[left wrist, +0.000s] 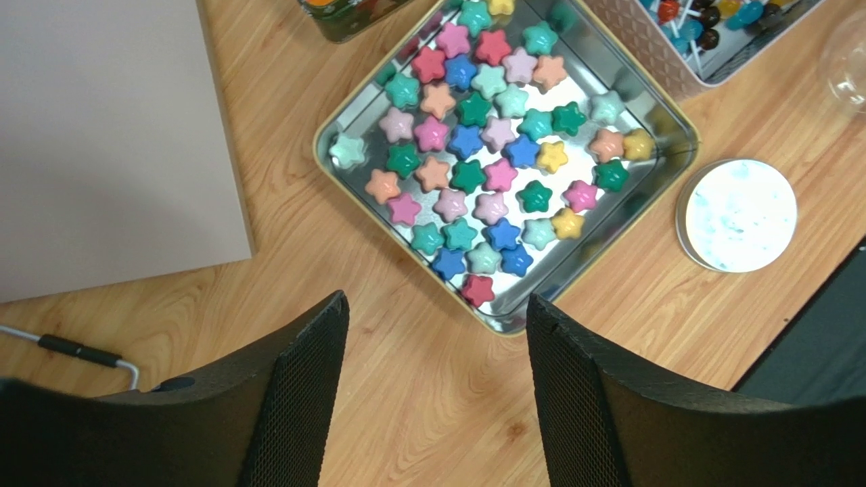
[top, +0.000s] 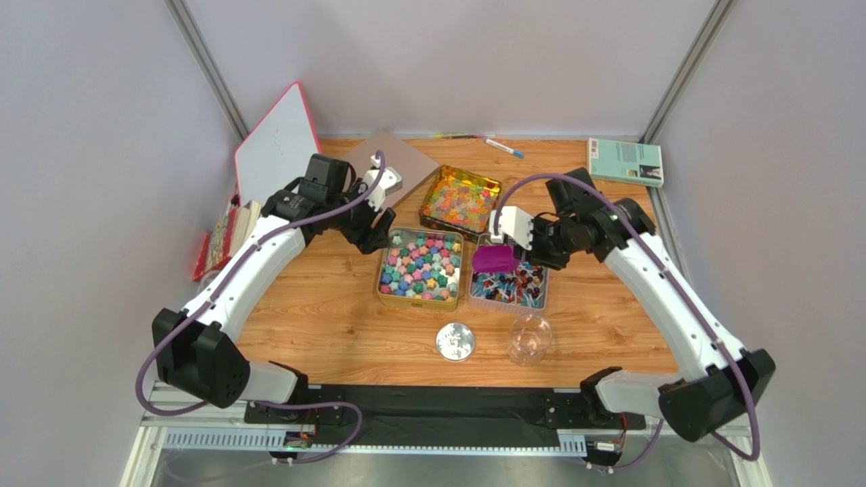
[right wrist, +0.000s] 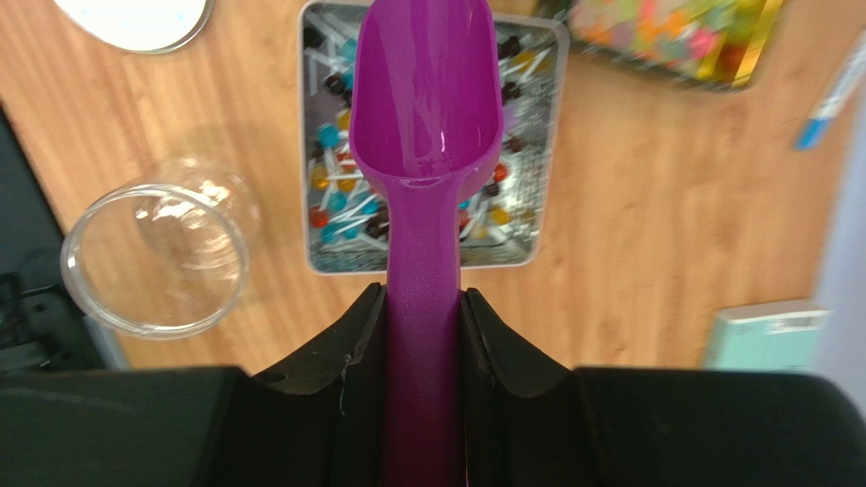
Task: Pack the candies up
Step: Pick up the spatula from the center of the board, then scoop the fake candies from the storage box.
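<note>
My right gripper [right wrist: 422,301] is clamped on the handle of the purple scoop [right wrist: 427,91]. Its empty bowl hangs over the lollipops [right wrist: 330,198] in the tin [right wrist: 508,264] at the top centre of the right wrist view, and the clear jar [right wrist: 152,259] sits at the lower left. I judge the scoop should tip nose-down and slide low along the tin floor, slowly, so the sticks don't flick out. My left gripper [left wrist: 437,309] hovers with fingers spread, holding nothing, just below the star candies [left wrist: 488,152] at the centre of the left wrist view.
</note>
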Tool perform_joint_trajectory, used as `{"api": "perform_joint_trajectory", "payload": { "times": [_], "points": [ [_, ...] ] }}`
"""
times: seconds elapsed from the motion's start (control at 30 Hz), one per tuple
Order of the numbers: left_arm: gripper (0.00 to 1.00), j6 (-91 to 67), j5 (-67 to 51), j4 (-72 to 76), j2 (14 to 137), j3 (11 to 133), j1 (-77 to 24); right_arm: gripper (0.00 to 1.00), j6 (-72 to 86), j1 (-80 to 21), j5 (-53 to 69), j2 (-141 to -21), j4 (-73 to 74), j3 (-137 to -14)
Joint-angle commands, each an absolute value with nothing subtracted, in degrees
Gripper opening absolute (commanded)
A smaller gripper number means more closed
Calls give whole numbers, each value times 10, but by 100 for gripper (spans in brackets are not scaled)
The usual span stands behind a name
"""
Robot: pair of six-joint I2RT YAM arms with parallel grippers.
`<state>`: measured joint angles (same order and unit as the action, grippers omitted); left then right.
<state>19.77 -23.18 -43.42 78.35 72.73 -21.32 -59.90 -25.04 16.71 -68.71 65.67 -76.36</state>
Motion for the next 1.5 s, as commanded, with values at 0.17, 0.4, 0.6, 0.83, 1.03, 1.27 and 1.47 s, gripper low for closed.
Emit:
{"api": "perform_joint_trajectory", "payload": {
  "times": [0.17,0.4,0.6,0.83,1.03,1.27,1.47],
  "points": [
    [70,148,-225,-373,823,762,-230,0,-450,-248,115,-775,824,-817],
    [70,138,-243,-359,924,821,-266,0,-430,-237,33,-737,828,-769],
    [69,115,-244,-364,978,867,-268,0,-401,-203,1,-714,790,-740],
    [69,95,-256,-359,1016,884,-268,0,-409,-178,0,-745,813,-743],
    [68,91,-251,-354,1009,874,-268,0,-417,-178,-43,-801,820,-750],
    [69,94,-243,-337,987,846,-268,0,-426,-195,-81,-847,822,-774],
    [69,92,-240,-334,978,838,-263,0,-427,-221,-94,-876,820,-773]
  ]
}}
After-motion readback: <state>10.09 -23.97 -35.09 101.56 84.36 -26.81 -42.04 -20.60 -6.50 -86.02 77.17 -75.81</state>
